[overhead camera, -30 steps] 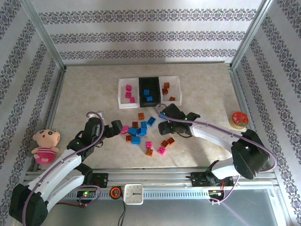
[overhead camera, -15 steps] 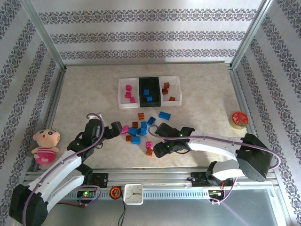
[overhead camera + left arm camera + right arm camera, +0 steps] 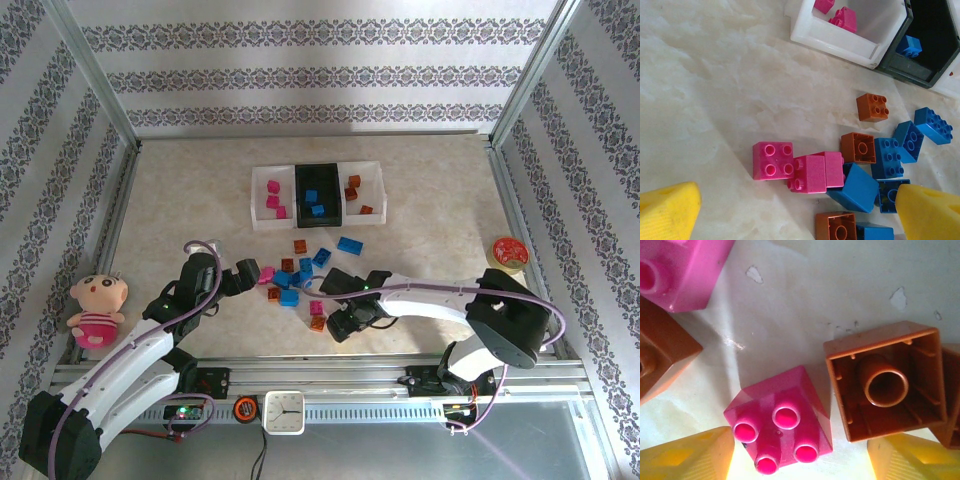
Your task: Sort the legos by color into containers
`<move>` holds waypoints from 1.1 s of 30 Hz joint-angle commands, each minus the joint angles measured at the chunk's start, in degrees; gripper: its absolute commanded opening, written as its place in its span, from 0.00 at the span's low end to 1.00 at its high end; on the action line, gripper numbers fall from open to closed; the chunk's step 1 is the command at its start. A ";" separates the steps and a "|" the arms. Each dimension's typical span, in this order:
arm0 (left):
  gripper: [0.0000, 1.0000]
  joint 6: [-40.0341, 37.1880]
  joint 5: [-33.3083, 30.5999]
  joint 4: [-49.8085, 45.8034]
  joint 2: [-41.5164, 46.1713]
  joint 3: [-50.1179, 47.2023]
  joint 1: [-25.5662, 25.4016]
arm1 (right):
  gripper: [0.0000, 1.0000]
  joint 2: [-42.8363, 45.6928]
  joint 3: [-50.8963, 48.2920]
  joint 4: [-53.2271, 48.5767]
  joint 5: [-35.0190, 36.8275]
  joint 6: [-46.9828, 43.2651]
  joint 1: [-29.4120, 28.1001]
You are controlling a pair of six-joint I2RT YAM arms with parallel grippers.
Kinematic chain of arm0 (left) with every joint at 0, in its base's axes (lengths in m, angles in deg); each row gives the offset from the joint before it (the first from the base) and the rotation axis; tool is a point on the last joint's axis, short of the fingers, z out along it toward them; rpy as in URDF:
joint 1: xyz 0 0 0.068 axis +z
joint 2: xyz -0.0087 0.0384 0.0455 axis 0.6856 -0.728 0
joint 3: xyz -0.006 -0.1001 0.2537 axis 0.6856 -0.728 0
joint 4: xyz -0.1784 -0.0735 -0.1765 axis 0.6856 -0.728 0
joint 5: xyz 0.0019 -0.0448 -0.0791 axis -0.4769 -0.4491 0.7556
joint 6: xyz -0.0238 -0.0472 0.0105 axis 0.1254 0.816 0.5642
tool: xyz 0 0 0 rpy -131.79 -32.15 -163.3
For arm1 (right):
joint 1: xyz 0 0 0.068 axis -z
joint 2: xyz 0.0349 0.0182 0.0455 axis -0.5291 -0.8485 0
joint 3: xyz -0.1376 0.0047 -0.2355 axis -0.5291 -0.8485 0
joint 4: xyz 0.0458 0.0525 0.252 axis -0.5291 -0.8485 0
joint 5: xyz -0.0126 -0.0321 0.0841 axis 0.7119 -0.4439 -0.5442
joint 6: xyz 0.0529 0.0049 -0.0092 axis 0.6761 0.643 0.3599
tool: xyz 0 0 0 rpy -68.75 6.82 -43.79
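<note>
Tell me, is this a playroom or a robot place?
Most likely a robot practice booth, not a playroom: a left arm and right arm are bolted to a metal rail, patterned walls box in the table, and legos lie near sorting containers.

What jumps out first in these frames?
The bright scatter of pink, blue and orange-brown legos lies just in front of the three joined bins, which already hold some sorted by color. In the right wrist view, the open right gripper straddles a pink lego beside an upturned orange-brown one. A plush doll sits at the far left of the top view.
</note>
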 commanded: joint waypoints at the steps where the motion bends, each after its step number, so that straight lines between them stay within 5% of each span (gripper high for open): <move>1: 1.00 0.78 -0.95 -1.08 0.82 -0.37 -0.01 | 0.69 -2.26 2.50 1.18 2.27 -2.84 -1.76; 13: 1.00 0.96 -0.77 -0.54 0.72 -0.25 -0.02 | 0.65 -3.71 4.44 -1.36 6.93 -3.20 -4.18; 25: 1.00 0.79 -0.73 -1.65 1.06 0.56 0.04 | 0.31 4.43 3.77 -1.50 4.42 -4.93 -3.97; 29: 0.99 0.51 -1.63 -2.12 2.11 1.28 0.04 | 0.29 7.79 8.93 -0.37 2.33 -7.17 -0.76; 33: 0.99 0.25 -2.34 -3.21 2.43 2.05 0.08 | 0.29 2.23 18.53 5.25 0.95 -9.94 5.35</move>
